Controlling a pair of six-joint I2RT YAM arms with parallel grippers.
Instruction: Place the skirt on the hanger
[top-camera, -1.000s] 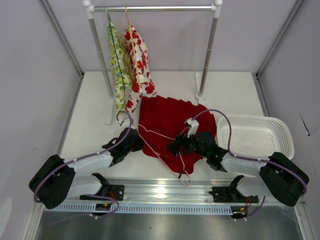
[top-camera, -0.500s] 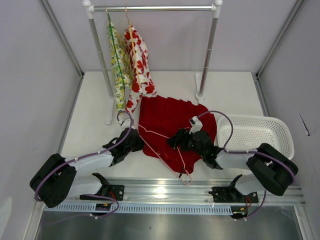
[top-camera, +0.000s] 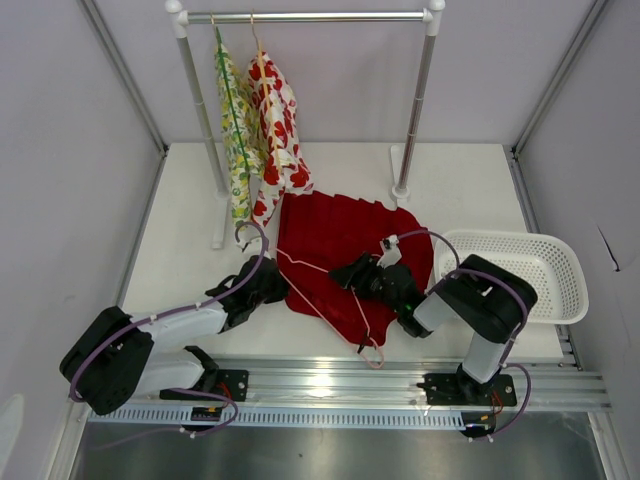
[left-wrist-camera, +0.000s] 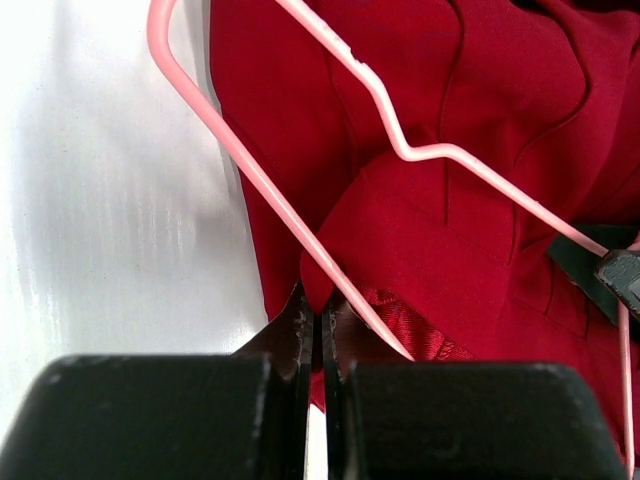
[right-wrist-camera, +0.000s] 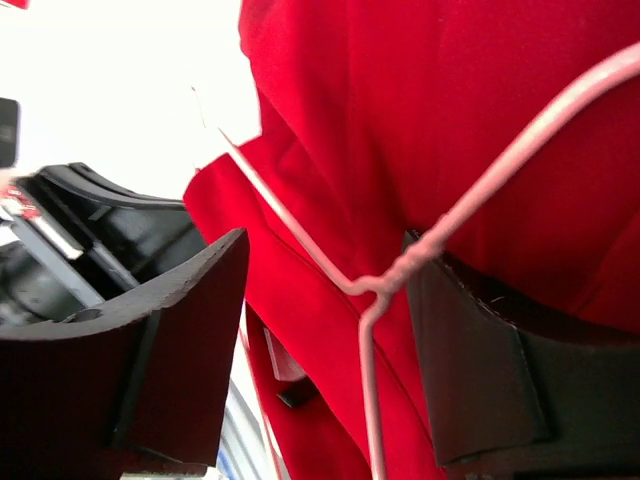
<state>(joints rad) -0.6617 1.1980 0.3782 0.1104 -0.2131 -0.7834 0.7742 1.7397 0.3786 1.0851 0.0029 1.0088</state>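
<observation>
The deep red pleated skirt (top-camera: 335, 235) lies flat on the table. The pale pink wire hanger (top-camera: 322, 272) lies on top of it, with its hook (top-camera: 374, 356) pointing to the back right. My left gripper (top-camera: 276, 287) is shut on the skirt's left edge (left-wrist-camera: 330, 270), and a hanger wire (left-wrist-camera: 262, 186) runs just past its fingertips. My right gripper (top-camera: 352, 276) is open low over the skirt (right-wrist-camera: 400, 120). The hanger's twisted neck (right-wrist-camera: 385, 282) sits between its two fingers (right-wrist-camera: 190, 300) without touching either.
A clothes rack (top-camera: 415, 110) stands at the back, holding a yellow-green floral garment (top-camera: 236, 130) on a green hanger and a white garment with red prints (top-camera: 276, 125). A white basket (top-camera: 560, 255) sits at the right. A metal rail (top-camera: 320, 380) runs along the near edge.
My right arm has swung in from the right and folded up, sliding its gripper a little left along the skirt over the hanger. The left gripper, skirt and hanger have stayed put.
</observation>
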